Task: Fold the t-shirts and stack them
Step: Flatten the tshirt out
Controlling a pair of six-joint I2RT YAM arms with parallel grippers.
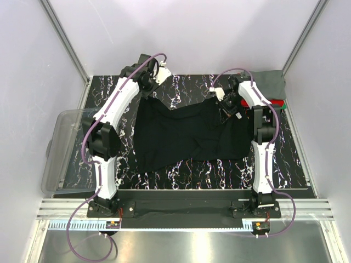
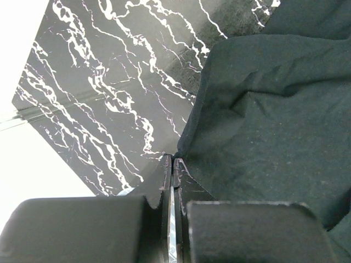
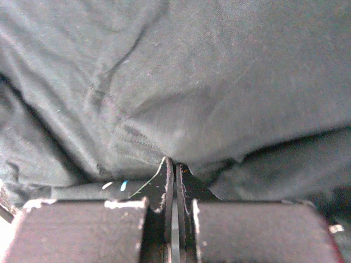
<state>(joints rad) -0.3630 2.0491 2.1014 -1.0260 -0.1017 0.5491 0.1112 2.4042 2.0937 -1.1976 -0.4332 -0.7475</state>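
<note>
A black t-shirt (image 1: 189, 134) lies spread and rumpled across the middle of the black marbled table (image 1: 181, 175). My left gripper (image 1: 149, 90) is shut on the shirt's far left corner; in the left wrist view the jaws (image 2: 173, 160) pinch the cloth's edge (image 2: 263, 120). My right gripper (image 1: 226, 107) is shut on the shirt's far right part; in the right wrist view its tips (image 3: 171, 161) pinch a fold of the black cloth (image 3: 208, 82). A grey folded shirt (image 1: 271, 83) lies on a red one (image 1: 279, 102) and a green one at the far right corner.
A clear plastic bin (image 1: 61, 148) stands on the table's left edge. Metal frame posts rise at the far left and far right corners. White walls close in the cell on three sides.
</note>
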